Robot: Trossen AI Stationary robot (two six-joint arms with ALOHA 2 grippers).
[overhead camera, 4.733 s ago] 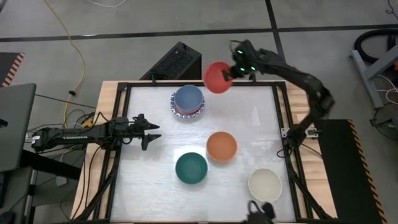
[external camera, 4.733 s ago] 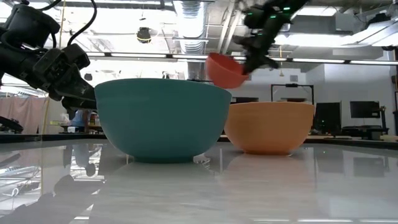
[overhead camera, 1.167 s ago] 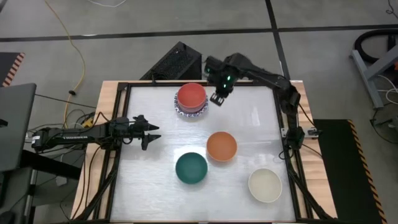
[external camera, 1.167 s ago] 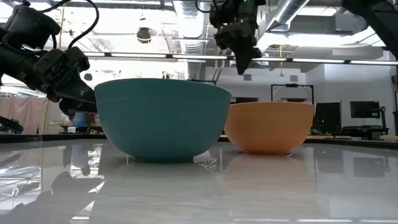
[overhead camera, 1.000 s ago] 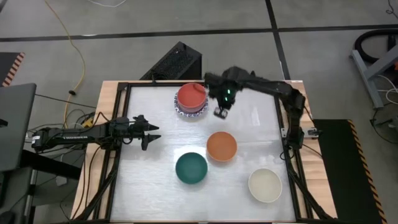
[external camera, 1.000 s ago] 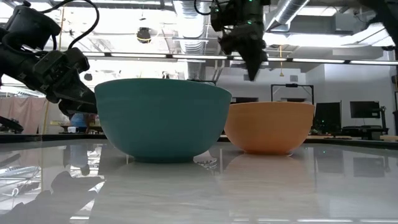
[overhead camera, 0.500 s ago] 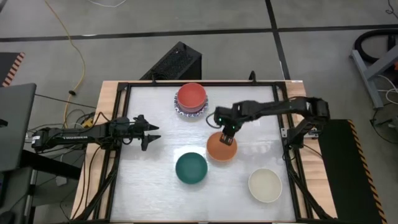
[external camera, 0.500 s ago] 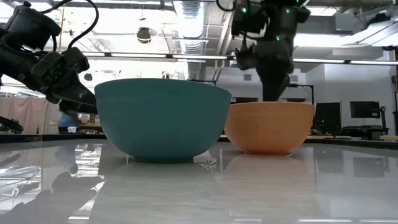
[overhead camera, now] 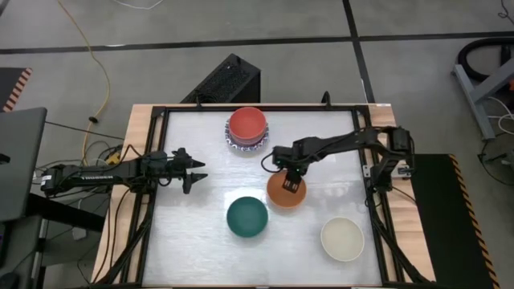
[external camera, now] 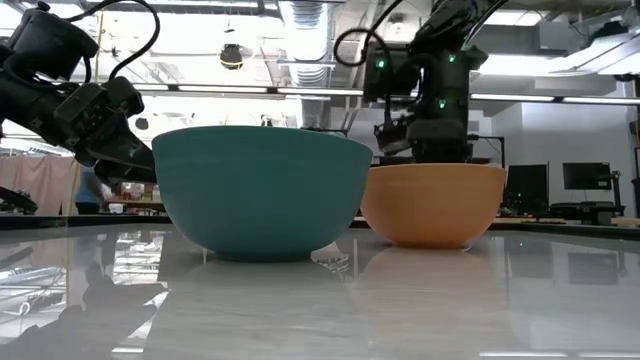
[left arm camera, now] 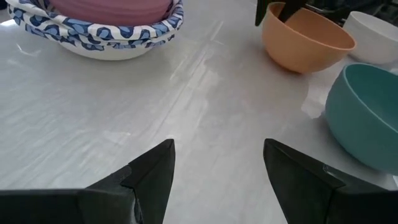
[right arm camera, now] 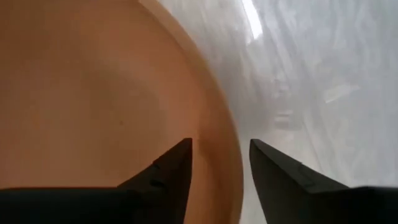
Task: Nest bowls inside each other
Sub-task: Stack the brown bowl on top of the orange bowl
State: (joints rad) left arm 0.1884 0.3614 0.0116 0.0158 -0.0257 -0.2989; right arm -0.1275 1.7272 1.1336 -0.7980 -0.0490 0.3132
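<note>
White table [overhead camera: 329,160]; right hand [overhead camera: 292,186] open astride orange bowl [overhead camera: 281,194] rim.

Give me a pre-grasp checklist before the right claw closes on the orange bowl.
1. Right claw open: ok; wrist view shows a gap between its fingers.
2. Claw straddles the rim of the orange bowl: ok, one finger inside, one outside in the wrist view.
3. Fingers low enough to grip the rim: ok.
4. Orange bowl empty and upright: ok.
5. Stack ready to receive, red bowl on top: ok.
6. Left claw out of the way, open at the table's left: ok.
</note>
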